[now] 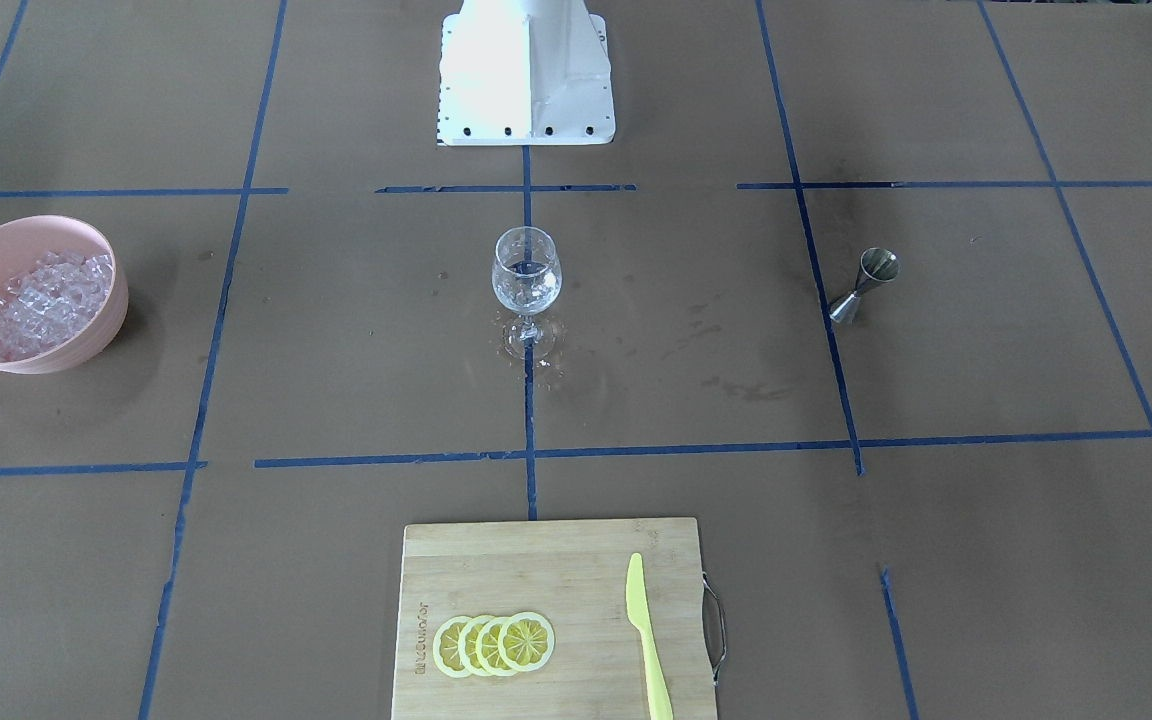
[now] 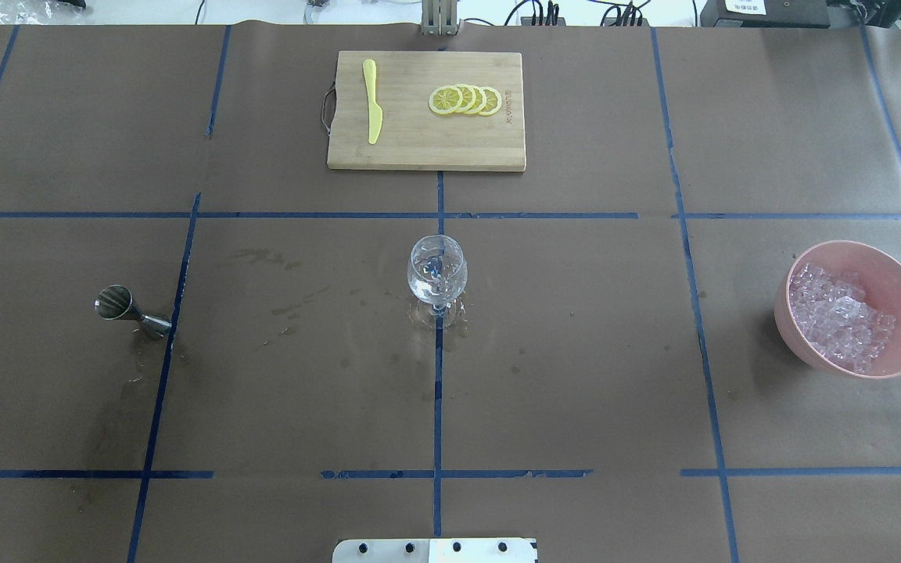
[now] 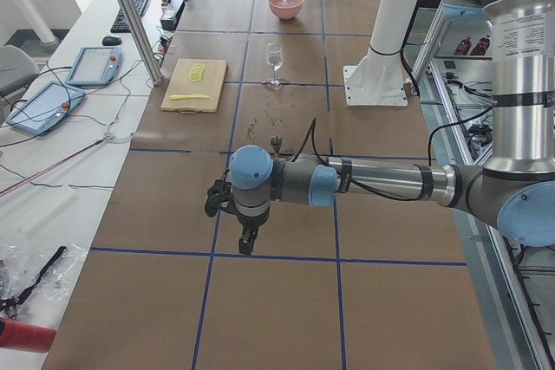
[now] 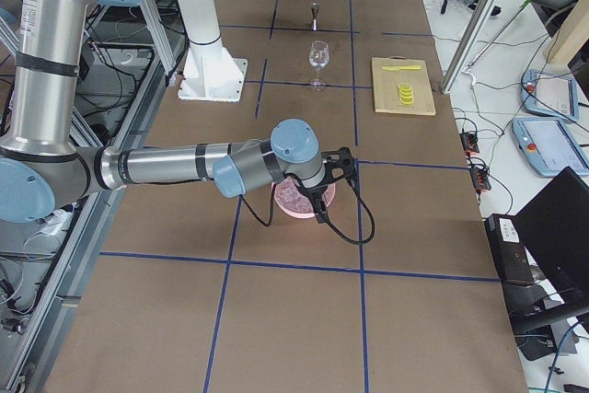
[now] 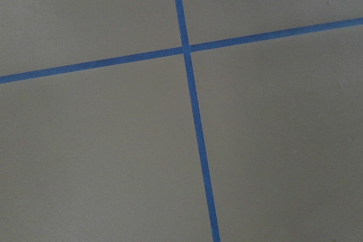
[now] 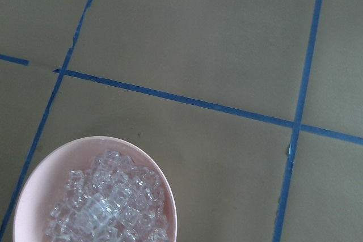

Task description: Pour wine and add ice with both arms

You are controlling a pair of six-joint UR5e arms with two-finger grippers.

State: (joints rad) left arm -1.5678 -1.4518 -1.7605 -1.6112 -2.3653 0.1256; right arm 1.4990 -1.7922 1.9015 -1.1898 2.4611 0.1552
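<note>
The ice (image 2: pixel 841 317) lies heaped in a pink bowl (image 2: pixel 900 291) near the bench's (image 2: pixel 576 375) right end, about midway between the robot's edge and the operators' edge. The glass (image 2: pixel 436 270) stands upright at the bench's middle, on a tape line, with bare paper all round it. A jigger (image 2: pixel 126 307) stands toward the left end, just beside a tape line. At the middle of the operators' edge lies a board (image 2: pixel 419 145) carrying lemon slices (image 2: pixel 466 99) and a yellow knife (image 2: pixel 372 102). The white base (image 2: pixel 435 550) sits at the robot's edge.

The left arm (image 3: pixel 381 181) reaches out level over the left end, and its tool (image 3: pixel 246 244) hangs above bare paper, apart from the jigger. The right arm (image 4: pixel 175 165) reaches out over the right end, and its tool (image 4: pixel 322 212) hangs by the bowl's rim. Only the side views show the tools, so I cannot tell how far either one's fingers are spread, but both hold nothing.
</note>
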